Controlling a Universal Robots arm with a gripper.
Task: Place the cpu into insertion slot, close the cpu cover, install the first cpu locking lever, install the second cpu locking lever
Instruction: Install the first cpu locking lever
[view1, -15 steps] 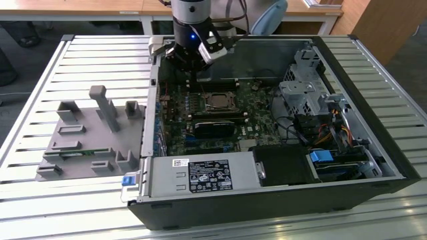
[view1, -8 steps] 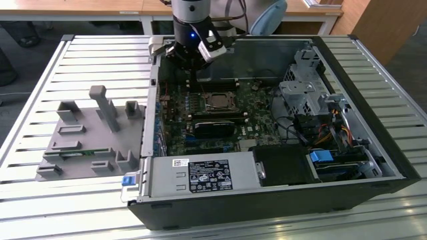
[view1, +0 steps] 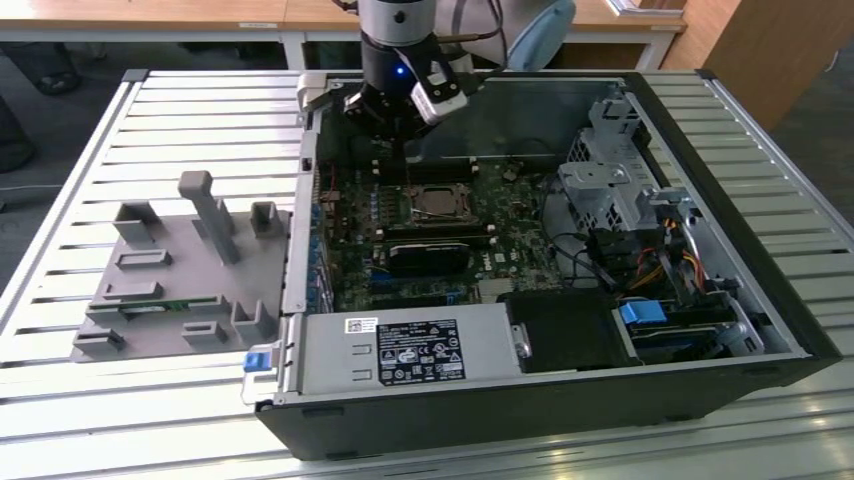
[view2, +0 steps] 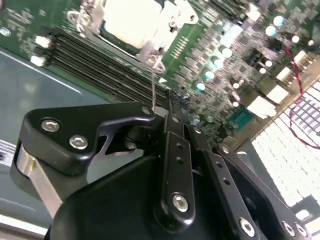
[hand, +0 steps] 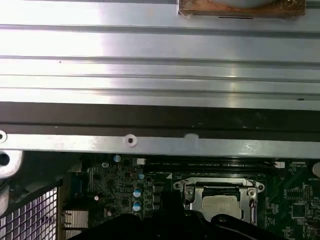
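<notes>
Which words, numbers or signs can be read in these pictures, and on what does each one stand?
No text can be read in any of the pictures.
On the power supply, a black label with white print: too small to read.
Beside that label, a white sticker: too small to read.
On the motherboard, white markings in both wrist views: blurred, not readable.
</notes>
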